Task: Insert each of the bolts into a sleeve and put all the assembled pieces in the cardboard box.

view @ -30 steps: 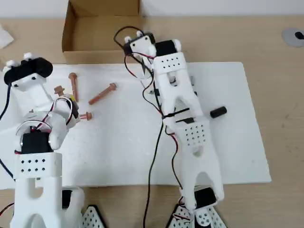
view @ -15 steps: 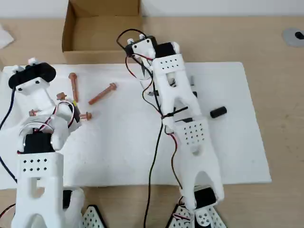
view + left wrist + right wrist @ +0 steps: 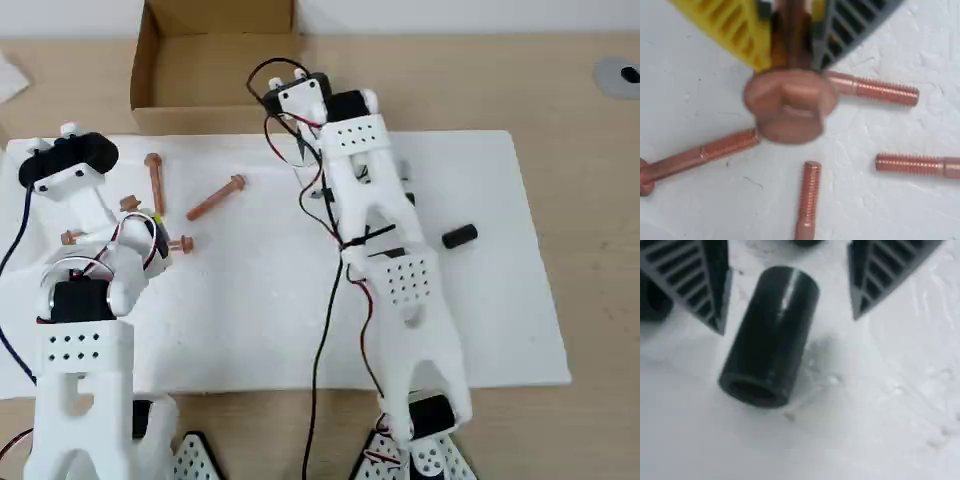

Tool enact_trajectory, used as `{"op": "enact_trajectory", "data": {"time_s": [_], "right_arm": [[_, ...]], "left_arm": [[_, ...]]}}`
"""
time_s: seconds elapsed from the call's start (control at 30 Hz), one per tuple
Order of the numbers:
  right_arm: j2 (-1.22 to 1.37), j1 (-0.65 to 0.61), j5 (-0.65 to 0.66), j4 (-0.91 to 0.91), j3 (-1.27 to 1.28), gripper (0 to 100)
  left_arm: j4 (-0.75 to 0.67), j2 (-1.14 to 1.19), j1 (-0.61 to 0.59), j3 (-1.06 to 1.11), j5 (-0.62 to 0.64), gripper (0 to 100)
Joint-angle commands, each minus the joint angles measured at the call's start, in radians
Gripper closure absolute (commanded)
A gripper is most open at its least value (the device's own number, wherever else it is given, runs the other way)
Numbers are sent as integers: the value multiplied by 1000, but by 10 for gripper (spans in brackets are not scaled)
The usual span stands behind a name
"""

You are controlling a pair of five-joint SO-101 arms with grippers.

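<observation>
The copper-coloured metal bolt (image 3: 790, 107) is clamped in the left gripper (image 3: 791, 61), its shaft pinched tight between the yellow finger (image 3: 730, 25) and the grey finger (image 3: 855, 20), its broad flanged head turned toward the wrist camera and held above the white foam sheet (image 3: 700, 90); four loose copper bolts (image 3: 872, 91) lie flat on the foam around it, none touching it as far as can be seen, and in the high view the loose bolts are scattered over the same end of the sheet, just beside the left arm's wrist, one of them lying slantwise a little apart from the rest (image 3: 217, 197). The black cylindrical sleeve (image 3: 771, 335) lies on its side on the foam with its open bore toward the right wrist camera, between the dark ribbed fingers (image 3: 695, 275) of the right gripper (image 3: 787, 320), which are spread wide, one on each side of the sleeve and neither touching it, so this gripper has hold of nothing. A second black sleeve (image 3: 459, 236) lies on the foam near the right arm, on the side away from the left arm. The open brown cardboard box (image 3: 215, 75) stands on the wooden surface (image 3: 580, 200), against the far edge of the foam sheet
</observation>
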Motion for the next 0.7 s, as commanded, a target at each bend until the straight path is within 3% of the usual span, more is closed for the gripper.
{"op": "enact_trajectory", "data": {"time_s": [0.0, 0.4, 0.6, 0.67], "right_arm": [[7, -12, -5, -8, -24, 814], [58, -12, -5, -9, -27, 820], [61, -8, -5, -3, -67, 990], [61, -10, -5, 2, -68, 983]], "left_arm": [[5, -27, 11, -5, -3, 991], [25, -28, 9, -6, -5, 991], [25, -28, 11, -6, -5, 991], [25, -28, 11, -6, -5, 991]]}}
